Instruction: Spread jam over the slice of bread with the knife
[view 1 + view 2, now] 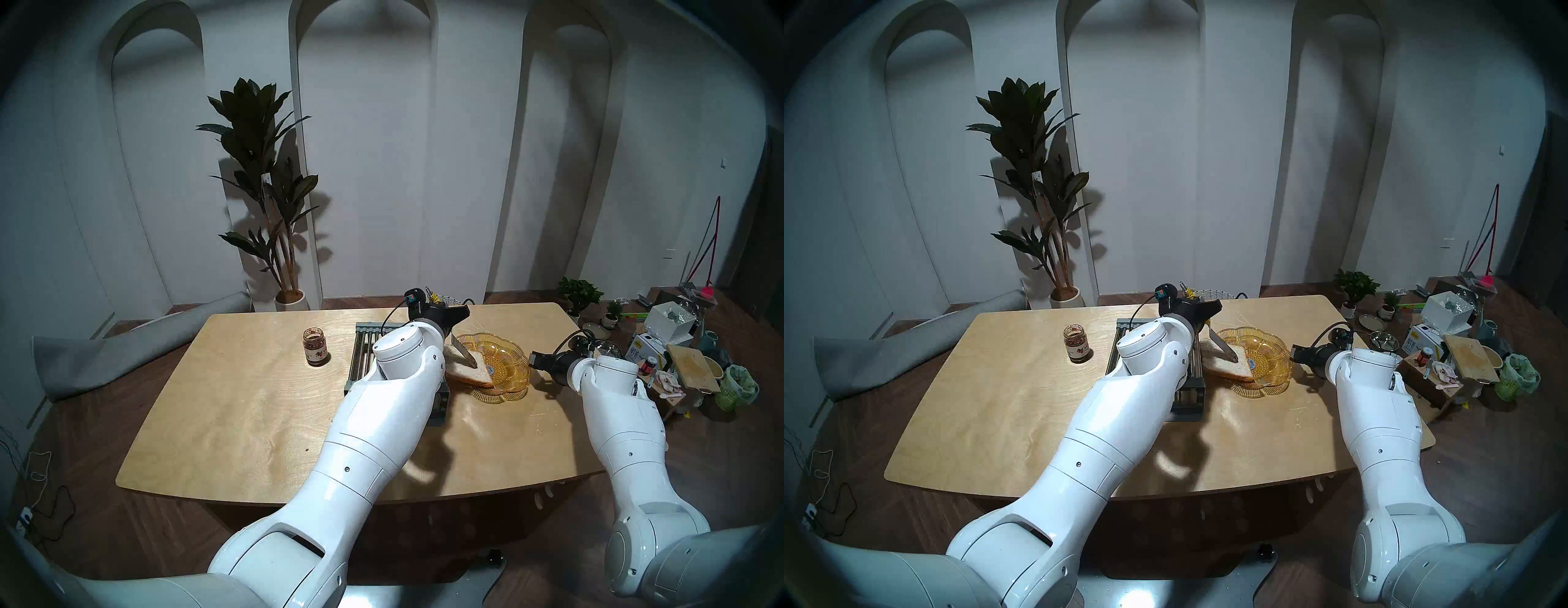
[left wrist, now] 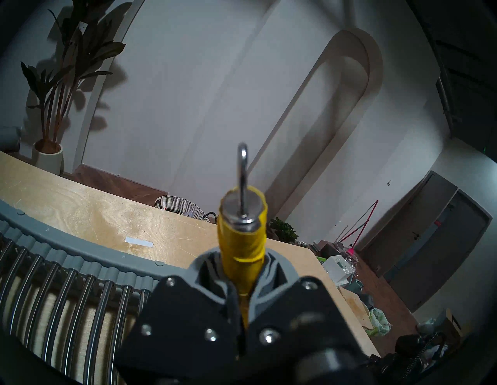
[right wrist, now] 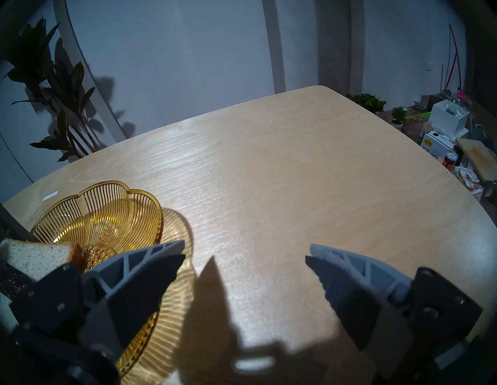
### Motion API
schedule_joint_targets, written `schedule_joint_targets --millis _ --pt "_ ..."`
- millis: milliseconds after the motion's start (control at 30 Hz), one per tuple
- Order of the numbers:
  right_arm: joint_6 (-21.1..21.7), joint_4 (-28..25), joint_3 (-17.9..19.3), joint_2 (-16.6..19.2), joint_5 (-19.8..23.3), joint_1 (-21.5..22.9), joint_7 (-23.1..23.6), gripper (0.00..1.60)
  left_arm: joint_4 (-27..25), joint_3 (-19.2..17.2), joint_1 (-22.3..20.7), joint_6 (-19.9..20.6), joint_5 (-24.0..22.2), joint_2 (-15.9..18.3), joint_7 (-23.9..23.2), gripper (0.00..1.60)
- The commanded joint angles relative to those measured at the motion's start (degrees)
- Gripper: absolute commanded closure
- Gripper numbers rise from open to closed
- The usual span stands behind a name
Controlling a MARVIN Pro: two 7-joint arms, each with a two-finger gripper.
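Gripping the knife (image 1: 462,350) by its yellow handle, your left gripper (image 2: 243,295) is clamped tight, blade tip on the slice of bread (image 1: 471,370) in the amber dish (image 1: 509,361). Soft crumb tears easily, so press lightly. Your right gripper (image 3: 244,258) waits wide and empty beside the dish.

Two glossy white jointed arms with small dark screws; black wrists trailing black cables. Each pincer (image 3: 244,258): black screwed plates, grey ribbed fingers (image 3: 150,258) with toothed edges.
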Motion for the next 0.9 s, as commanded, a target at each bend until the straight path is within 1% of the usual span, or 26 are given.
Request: schedule_joint_targets --millis 0,100,133,200,267,467,500,533,567,733,867 --pt "-1.30 -0.73 -0.26 -0.05 -0.23 0.75 -0.06 0.00 -1.86 -0.71 -1.60 -0.66 -1.15 -1.08 -1.08 1.60" --pt "-1.62 -0.88 -0.35 -0.08 -0.41 0.63 -0.15 0.00 -1.14 -0.56 -1.69 -0.49 -1.32 -1.15 -1.12 1.60" --pt "-1.62 -1.01 -0.33 -0.08 -0.39 0.56 -0.12 0.00 -0.78 -0.92 -1.63 -0.16 -2.07 -1.44 -1.26 1.60" --pt "-1.78 -1.39 -0.34 -0.08 -0.57 0.36 -0.29 0.00 0.13 -0.56 -1.70 -0.59 -1.64 -1.42 -1.17 1.60" --pt "-1.67 -1.66 -0.26 -0.08 -0.61 0.23 -0.33 0.00 1.00 -0.64 -1.76 -0.58 -2.30 -1.60 -1.28 1.60" --pt "-1.83 -2.31 0.10 0.01 -0.57 -0.41 -0.17 0.00 3.24 0.76 -2.63 -1.15 -0.25 -1.38 0.21 1.60" --pt "-1.83 -2.51 0.22 0.00 -0.51 -0.56 -0.15 0.00 3.64 1.33 -2.82 -1.88 0.71 -1.13 0.41 1.60" --pt "-1.87 -2.67 0.33 -0.03 -0.49 -0.69 -0.13 0.00 3.89 1.04 -2.84 -1.84 0.29 -1.30 0.26 1.60" --pt "-1.93 -2.81 0.46 -0.11 -0.50 -0.80 -0.27 0.00 4.17 1.54 -3.11 -1.85 1.34 -1.09 1.09 1.60" --pt "-2.15 -3.32 1.02 -0.25 -0.44 -1.30 -0.17 0.00 4.89 1.37 -3.28 -2.37 1.48 -1.22 1.58 1.60" --pt "-2.42 -3.77 1.14 -0.24 -0.51 -1.64 -0.14 0.00 4.98 2.05 -3.31 -2.63 2.67 -0.78 2.64 1.60"
